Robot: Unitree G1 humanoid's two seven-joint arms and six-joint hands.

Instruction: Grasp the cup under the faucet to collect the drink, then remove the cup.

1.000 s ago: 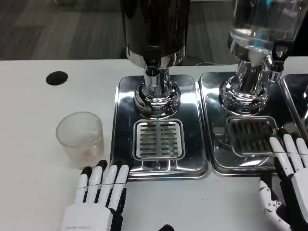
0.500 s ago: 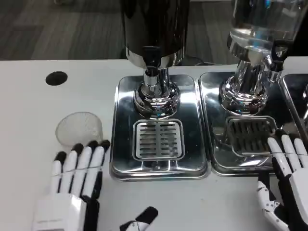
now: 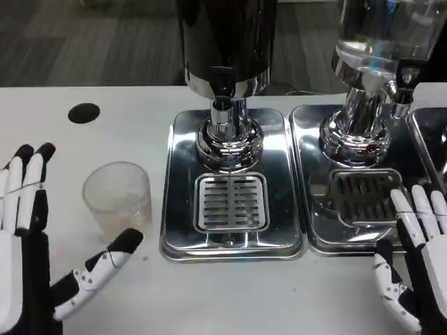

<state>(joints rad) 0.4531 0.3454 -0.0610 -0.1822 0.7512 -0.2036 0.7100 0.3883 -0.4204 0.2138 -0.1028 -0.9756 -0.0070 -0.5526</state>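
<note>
A clear ribbed cup (image 3: 117, 198) stands upright on the white table, left of the middle drip tray (image 3: 230, 244). The dark dispenser's faucet (image 3: 222, 87) hangs above that tray's grille, with nothing under it. My left hand (image 3: 31, 251) is at the lower left, fingers spread, palm turned toward the cup. Its thumb reaches out just below the cup and the fingers stand to the cup's left, none touching it. My right hand (image 3: 415, 262) is open at the lower right, fingers lying over the front edge of the right tray (image 3: 314, 230).
A second dispenser with a clear tank (image 3: 380, 42) stands on the right tray. A black round hole (image 3: 84, 113) sits in the table at the back left. Another tray's edge (image 3: 433, 132) shows at the far right.
My left hand swung from in front of the tray out to the left, uncovering more of the cup's lower part, and turned so its thumb and fingers flank the cup. The right hand barely moved.
</note>
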